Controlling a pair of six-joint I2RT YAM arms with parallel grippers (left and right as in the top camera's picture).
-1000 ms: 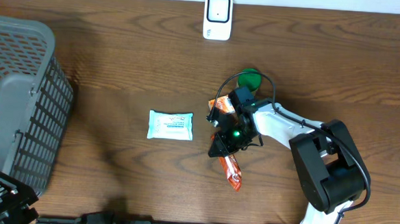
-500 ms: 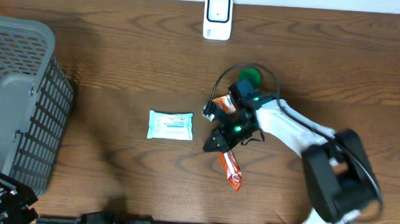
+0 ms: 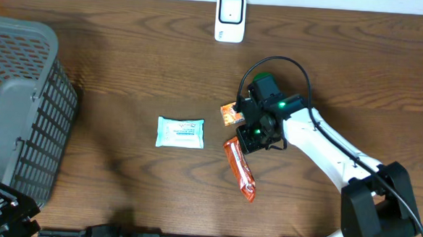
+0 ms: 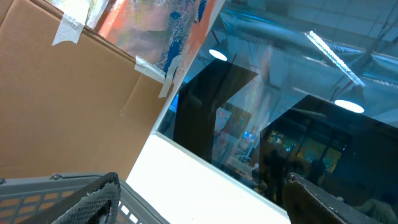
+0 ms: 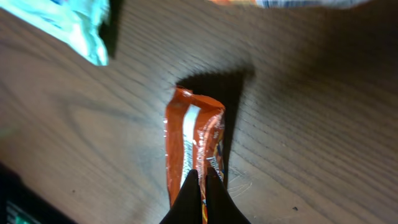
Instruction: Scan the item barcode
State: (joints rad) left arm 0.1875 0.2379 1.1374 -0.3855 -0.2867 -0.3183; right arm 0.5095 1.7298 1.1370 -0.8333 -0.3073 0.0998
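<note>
Right gripper (image 5: pixel 200 186) jaws pinched together above the orange packet (image 3: pixel 240 169), which sits on the counter (image 3: pixel 127 70) at six o'clock from the scanner (image 3: pixel 230 18). Left gripper (image 4: pixel 208 202) jaws apart.

The right arm (image 3: pixel 319 142) leaves the orange packet's (image 3: pixel 241 171) top end in view; the basket (image 3: pixel 47 132) is cropped at left.

The wooden table (image 3: pixel 127 63) carries a grey basket (image 3: pixel 16 101), white scanner (image 3: pixel 230 18), pale packet (image 3: pixel 181 132) and orange wrapper (image 3: pixel 240 172).
</note>
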